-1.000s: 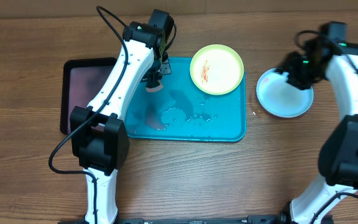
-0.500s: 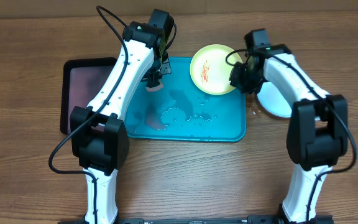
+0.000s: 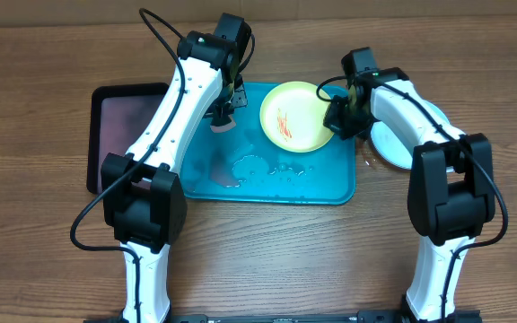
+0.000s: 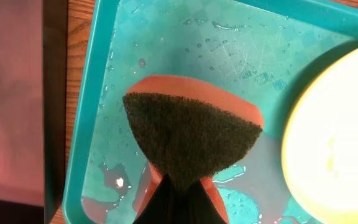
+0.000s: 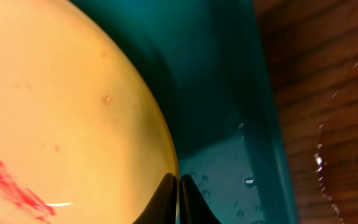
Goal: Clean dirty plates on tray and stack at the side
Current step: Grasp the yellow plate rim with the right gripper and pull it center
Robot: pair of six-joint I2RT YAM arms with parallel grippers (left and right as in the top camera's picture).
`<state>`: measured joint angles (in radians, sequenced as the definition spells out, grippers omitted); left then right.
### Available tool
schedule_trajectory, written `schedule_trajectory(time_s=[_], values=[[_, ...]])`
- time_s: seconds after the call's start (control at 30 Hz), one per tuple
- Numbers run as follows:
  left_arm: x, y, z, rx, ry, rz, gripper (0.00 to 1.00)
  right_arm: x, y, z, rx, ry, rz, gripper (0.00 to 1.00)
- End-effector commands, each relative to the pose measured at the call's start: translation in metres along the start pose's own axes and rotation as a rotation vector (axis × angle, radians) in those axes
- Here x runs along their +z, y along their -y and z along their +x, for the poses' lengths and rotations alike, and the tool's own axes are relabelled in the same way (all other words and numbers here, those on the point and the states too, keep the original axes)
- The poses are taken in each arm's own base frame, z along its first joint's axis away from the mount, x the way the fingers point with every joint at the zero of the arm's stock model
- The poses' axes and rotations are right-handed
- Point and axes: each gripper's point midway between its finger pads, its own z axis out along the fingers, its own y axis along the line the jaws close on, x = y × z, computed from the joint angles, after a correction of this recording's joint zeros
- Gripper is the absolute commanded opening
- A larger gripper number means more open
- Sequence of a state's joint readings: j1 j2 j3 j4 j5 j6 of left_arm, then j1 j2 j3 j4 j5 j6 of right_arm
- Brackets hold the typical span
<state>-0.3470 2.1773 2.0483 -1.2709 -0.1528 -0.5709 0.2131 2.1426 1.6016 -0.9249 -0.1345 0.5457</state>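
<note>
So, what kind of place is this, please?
Probably a robotics test bench, not a kitchen: a left arm and a right arm stand at a wooden table, with a wet turquoise tray and a sponge.

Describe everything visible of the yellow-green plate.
The yellow-green plate is round, glossy and plastic-looking, with a shallow raised rim. Red-orange smears streak its middle. It sits in the turquoise tray, toward the far right corner, its right edge pinched by the right gripper. The sponge is apart from it.

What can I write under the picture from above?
Right gripper pinches the smeared yellow-green plate on the turquoise tray; left gripper holds a sponge.
</note>
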Motion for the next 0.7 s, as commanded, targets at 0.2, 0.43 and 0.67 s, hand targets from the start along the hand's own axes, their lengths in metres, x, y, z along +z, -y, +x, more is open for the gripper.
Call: schedule_trajectory(time_s=[0.2,0.43,0.67], values=[[0.002,0.003,0.004,-0.004,-0.010,0.000,0.04,0.004,-0.037,0.069,-0.125,-0.136,0.010,0.04],[0.002,0.003,0.004,-0.005,-0.009,0.000,0.04,-0.015,-0.056,0.082,-0.221,-0.129,-0.003,0.07],[0.002,0.003,0.004,-0.005,-0.009,0.000,0.04,-0.030,-0.062,0.066,-0.347,-0.093,-0.033,0.43]])
